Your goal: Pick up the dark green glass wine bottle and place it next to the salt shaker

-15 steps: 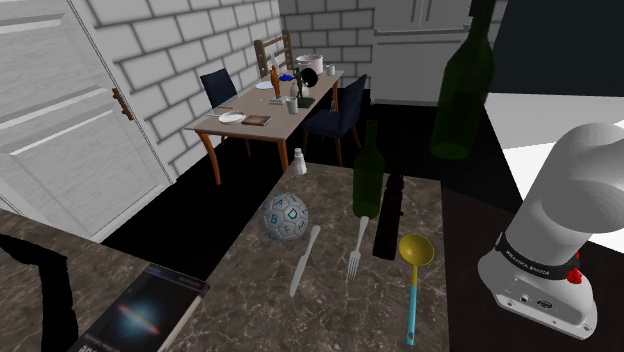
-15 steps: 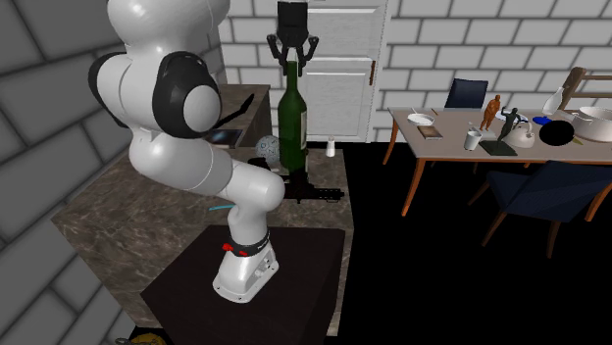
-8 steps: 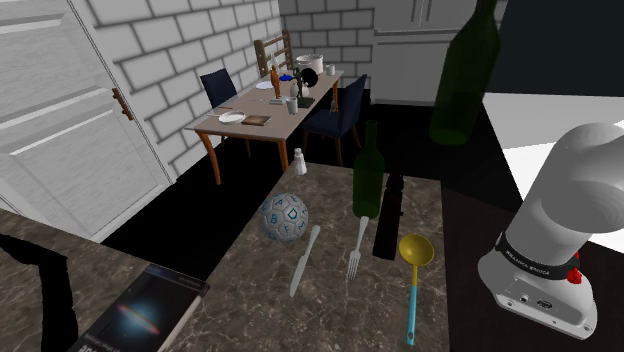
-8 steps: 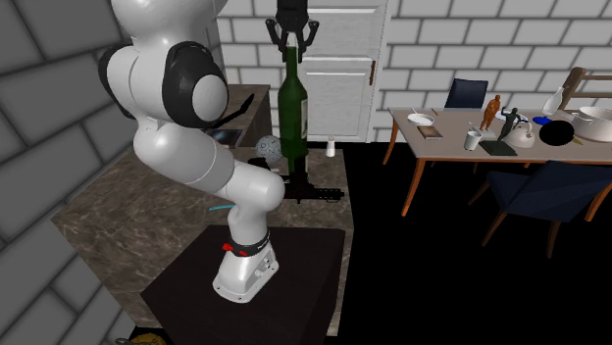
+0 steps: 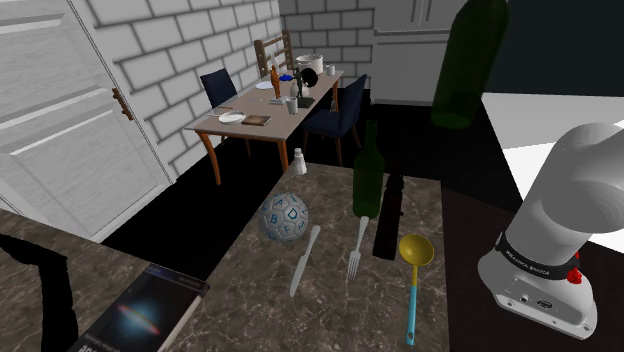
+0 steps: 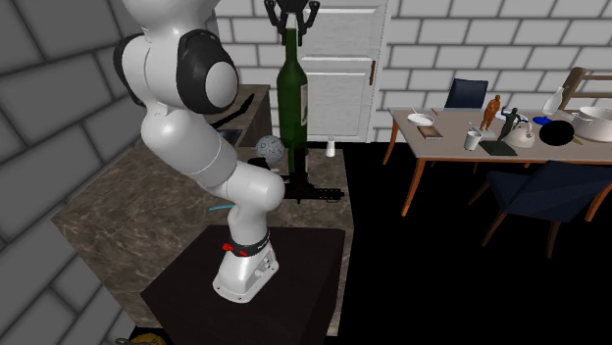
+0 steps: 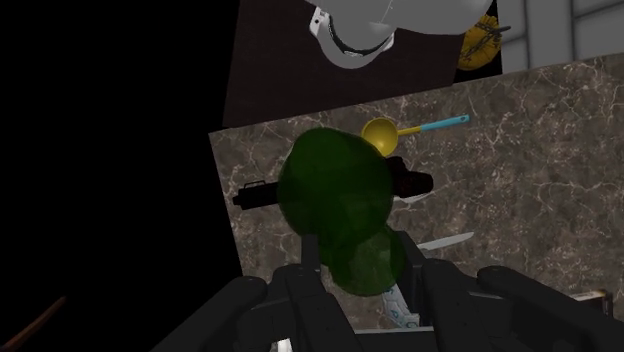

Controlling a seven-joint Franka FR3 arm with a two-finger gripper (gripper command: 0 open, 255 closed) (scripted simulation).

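The claw (image 6: 292,24), clamped on the neck of the dark green wine bottle (image 6: 292,98) high above the counter (image 5: 240,282), could let it swing, slip, or clip the second bottle (image 5: 368,172) on the way to the salt shaker (image 5: 299,161) at the counter's far edge; the held bottle's top is cut off in the shoulder view.

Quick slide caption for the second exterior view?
Black hand grips the dark green bottle by its neck, holding it upright above the marbled counter.

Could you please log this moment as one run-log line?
gripper: shut on wine bottle | wine bottle: upright, above counter | salt shaker: on counter
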